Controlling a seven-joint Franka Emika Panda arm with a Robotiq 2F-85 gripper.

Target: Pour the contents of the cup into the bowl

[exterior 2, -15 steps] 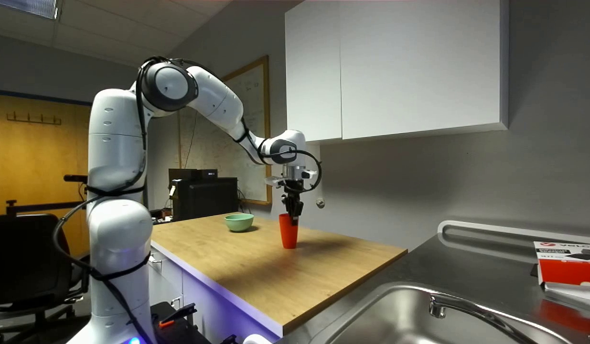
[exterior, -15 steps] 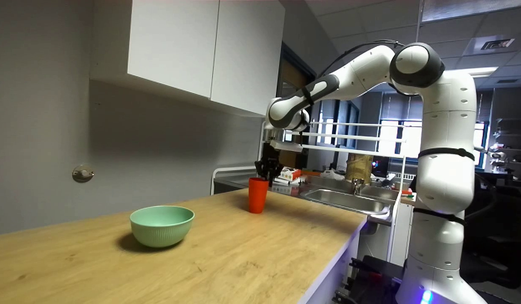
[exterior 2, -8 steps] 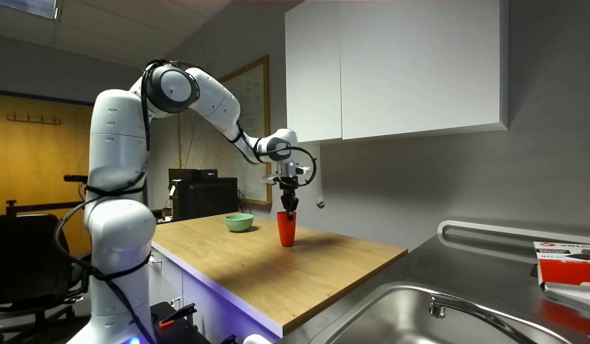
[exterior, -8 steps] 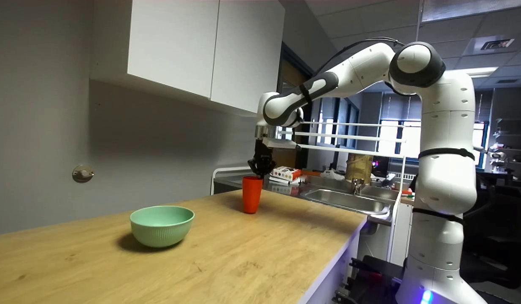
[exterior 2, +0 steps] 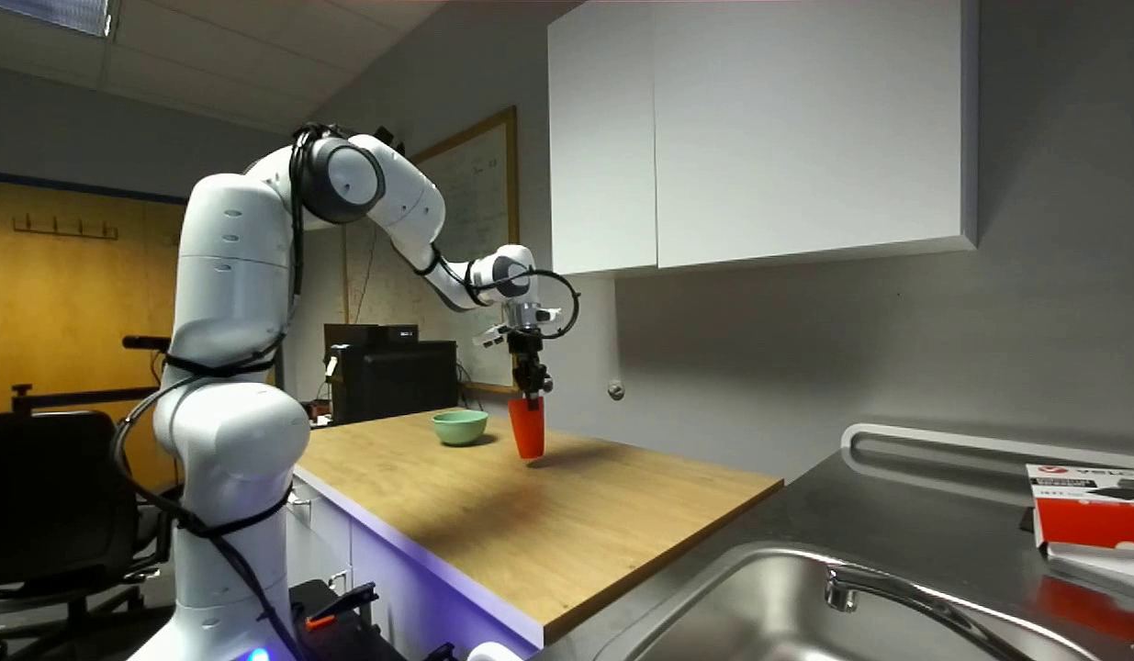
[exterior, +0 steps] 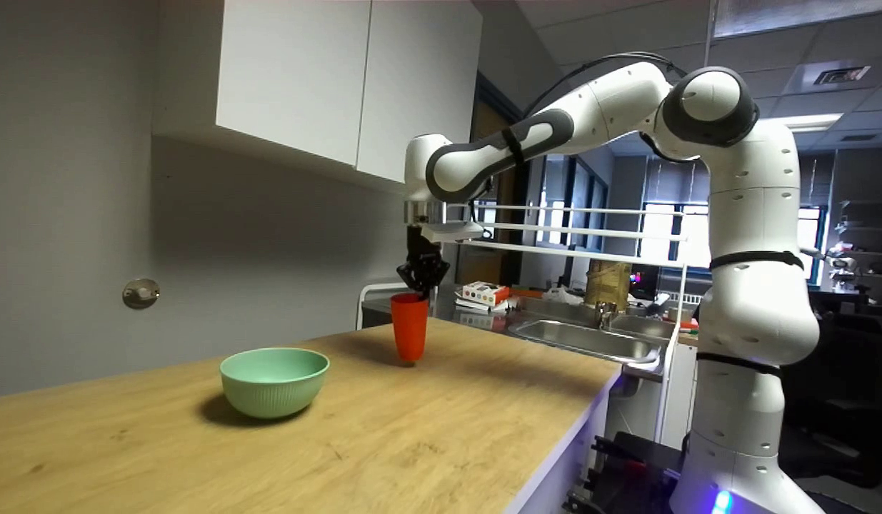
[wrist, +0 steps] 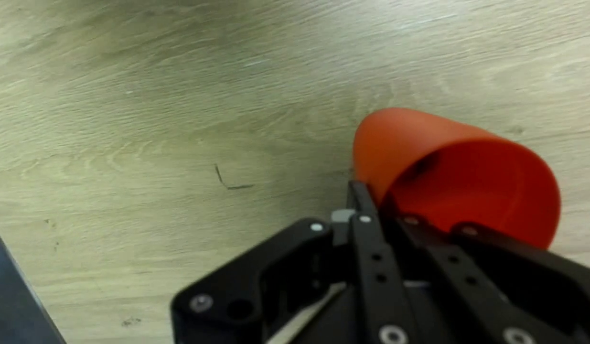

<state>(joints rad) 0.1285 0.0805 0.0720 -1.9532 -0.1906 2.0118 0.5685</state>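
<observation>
One tapered red-orange plastic cup (exterior: 410, 328) hangs mouth-up beneath the black two-fingered pincer (wrist: 375, 199), which pinches its wall just above the pale wooden bench (exterior: 383, 442). Well apart from the pincer, and lower, stands one wide rounded mint-green bowl (exterior: 273, 389).

smooth plastic cup (exterior: 410, 328), ribbed bowl (exterior: 273, 389), wood-grained tabletop (exterior: 412, 428), metal sink (exterior 2: 759, 601).
</observation>
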